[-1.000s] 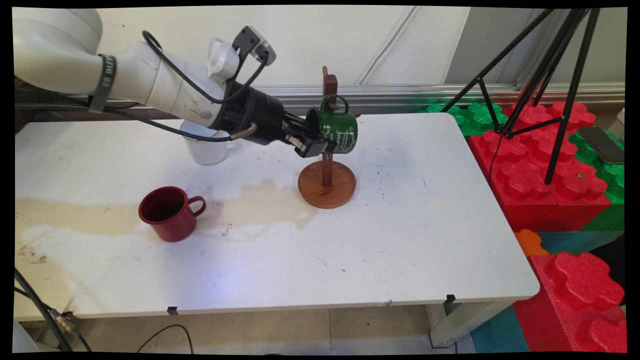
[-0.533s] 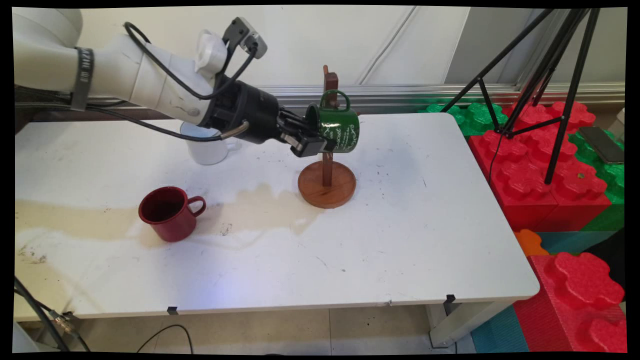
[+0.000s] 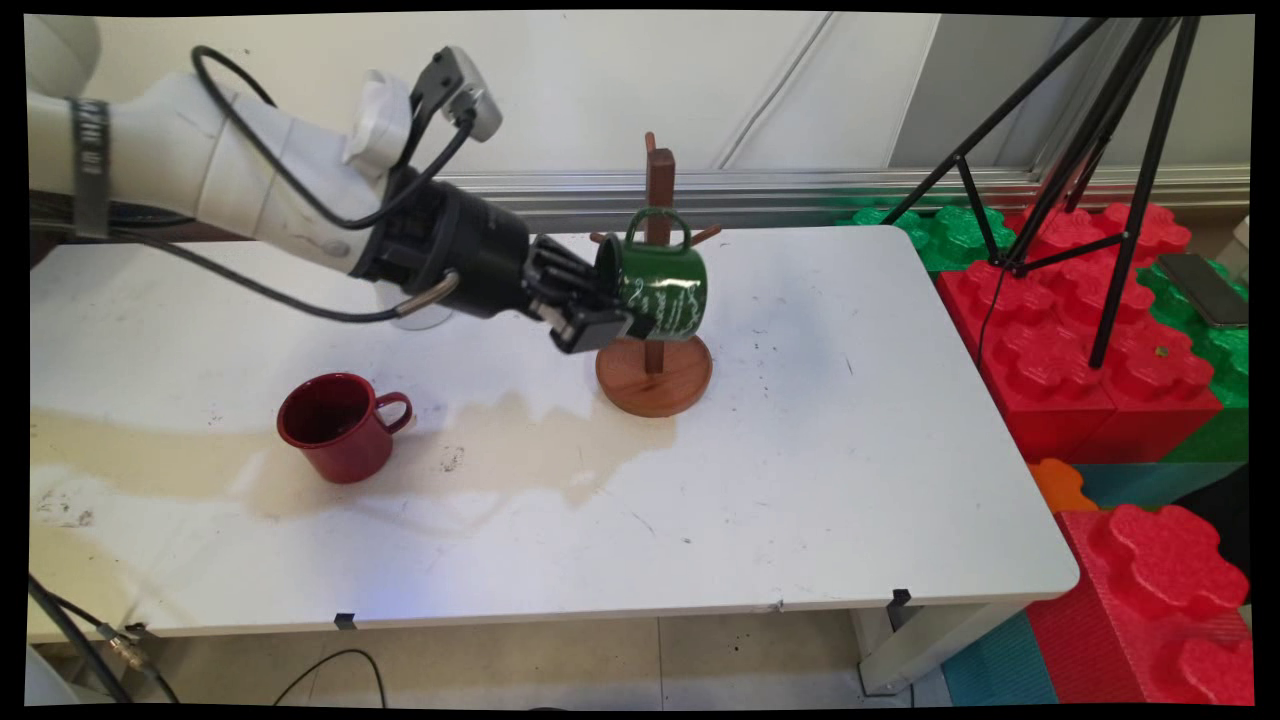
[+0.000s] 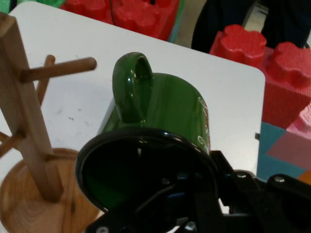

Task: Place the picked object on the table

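Main view: gripper (image 3: 600, 318) clamps green mug (image 3: 660, 288) sideways, handle up, beside rack (image 3: 655, 362).

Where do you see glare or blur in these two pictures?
Main view: sharp, the glossy green enamel mug shows white highlights. Hand view: its handle glints; the mug's near rim and the black gripper holding it look soft.

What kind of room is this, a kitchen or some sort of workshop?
Probably a robot test lab, not a kitchen: a robot arm works at a stained white table, a black tripod stands beside it, and big red and green foam blocks are stacked alongside.
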